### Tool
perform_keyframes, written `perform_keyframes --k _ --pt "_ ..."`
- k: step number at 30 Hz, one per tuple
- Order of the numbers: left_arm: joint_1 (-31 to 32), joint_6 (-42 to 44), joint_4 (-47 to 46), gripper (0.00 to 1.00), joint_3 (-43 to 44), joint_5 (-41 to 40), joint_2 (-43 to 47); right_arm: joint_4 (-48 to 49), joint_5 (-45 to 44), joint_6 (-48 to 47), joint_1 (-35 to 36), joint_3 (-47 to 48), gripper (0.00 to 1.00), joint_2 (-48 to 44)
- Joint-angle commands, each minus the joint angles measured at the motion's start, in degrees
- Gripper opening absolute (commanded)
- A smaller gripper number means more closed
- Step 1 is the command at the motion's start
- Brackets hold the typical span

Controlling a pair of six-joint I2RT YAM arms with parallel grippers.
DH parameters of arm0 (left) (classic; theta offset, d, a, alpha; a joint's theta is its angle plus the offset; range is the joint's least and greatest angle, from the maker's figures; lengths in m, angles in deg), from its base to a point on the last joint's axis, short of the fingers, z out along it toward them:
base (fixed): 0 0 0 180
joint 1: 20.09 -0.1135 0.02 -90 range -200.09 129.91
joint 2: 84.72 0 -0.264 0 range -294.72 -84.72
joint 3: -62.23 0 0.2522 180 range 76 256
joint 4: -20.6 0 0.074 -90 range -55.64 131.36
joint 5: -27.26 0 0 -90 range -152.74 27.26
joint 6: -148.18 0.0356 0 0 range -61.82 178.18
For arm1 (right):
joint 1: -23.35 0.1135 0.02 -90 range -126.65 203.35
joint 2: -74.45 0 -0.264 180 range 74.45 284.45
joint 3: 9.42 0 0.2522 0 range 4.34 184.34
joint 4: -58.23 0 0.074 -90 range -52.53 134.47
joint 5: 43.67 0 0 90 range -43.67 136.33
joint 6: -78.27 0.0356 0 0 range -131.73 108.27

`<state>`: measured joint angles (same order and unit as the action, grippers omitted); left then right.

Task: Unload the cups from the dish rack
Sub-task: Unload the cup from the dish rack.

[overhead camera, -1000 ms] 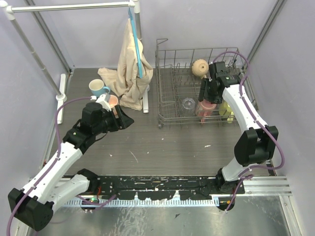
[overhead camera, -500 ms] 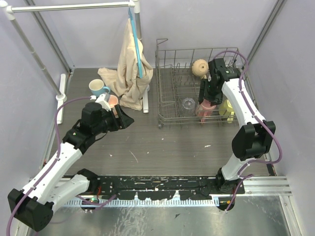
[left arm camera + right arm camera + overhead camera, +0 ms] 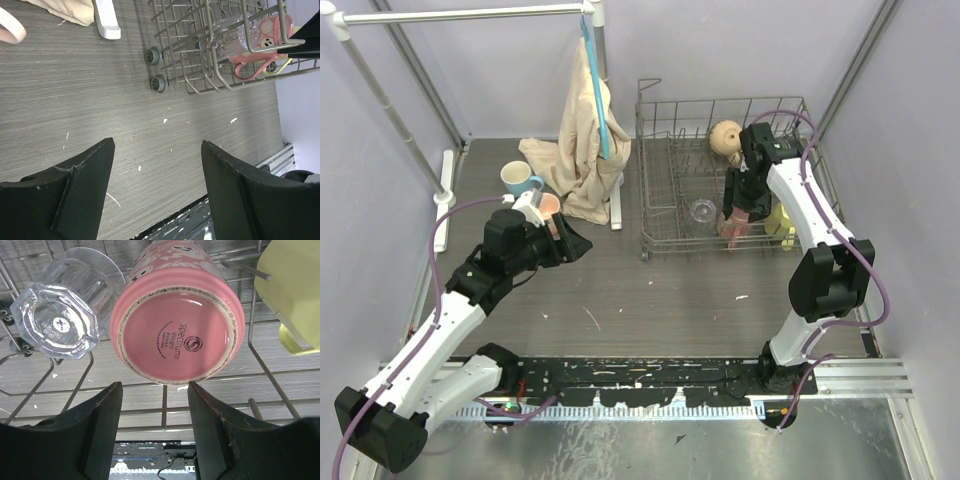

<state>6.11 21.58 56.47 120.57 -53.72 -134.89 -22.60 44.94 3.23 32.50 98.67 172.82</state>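
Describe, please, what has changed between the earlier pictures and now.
The right hand and its arm edged slightly left over the upturned pink mug in the dish rack, jaws open, gripping nothing. The left hand, open above the table, and the mug stayed put.

The right gripper (image 3: 738,203) hangs over the pink mug (image 3: 732,230) inside the dish rack (image 3: 665,243), near a clear glass (image 3: 703,211). The left gripper (image 3: 572,240) hovers beside a salmon mug (image 3: 550,205) outside it.

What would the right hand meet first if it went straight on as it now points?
Probably the base of the pink mug, centred just ahead of the right hand, fingers open; depth is unclear.
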Motion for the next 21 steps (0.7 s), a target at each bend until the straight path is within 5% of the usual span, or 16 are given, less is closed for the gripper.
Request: perform_keyframes --k 1,21 --pt "0.2 0.7 -1.5 0.77 -1.1 0.4 0.9 1.1 1.1 -1.4 -0.2 -0.9 0.6 3.0" --pt "0.2 0.7 -1.2 0.77 -1.1 0.1 1.0 6.1 -2.3 -0.7 -0.2 1.4 0.62 2.8"
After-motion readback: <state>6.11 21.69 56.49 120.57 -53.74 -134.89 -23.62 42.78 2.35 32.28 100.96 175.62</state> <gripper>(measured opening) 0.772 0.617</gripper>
